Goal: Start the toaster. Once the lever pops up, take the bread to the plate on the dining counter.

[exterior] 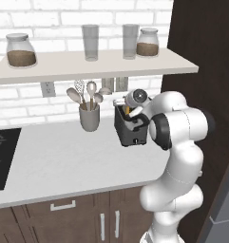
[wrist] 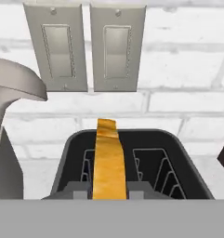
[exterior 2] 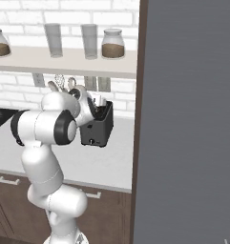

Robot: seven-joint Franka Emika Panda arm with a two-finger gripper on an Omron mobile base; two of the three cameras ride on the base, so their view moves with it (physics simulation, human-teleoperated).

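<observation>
1. At the far left of the left base view lies the black cooktop (exterior: 1,156), then the grey utensil cup (exterior: 89,117) with its spoons, standing clear of the work.
2. Right of the cup, the toaster (exterior: 129,127) sits on the pale worktop (exterior: 68,161) against the brick wall.
3. In the hand view the bread (wrist: 108,160) stands upright in the toaster's left slot, and the gripper (wrist: 109,191) has its two tips pressed against either face of the slice, clamped on it.
4. Judging by this, toasting looks finished and the grasp is made; lifting the slice out and carrying it to the plate on the dining counter remain.
</observation>
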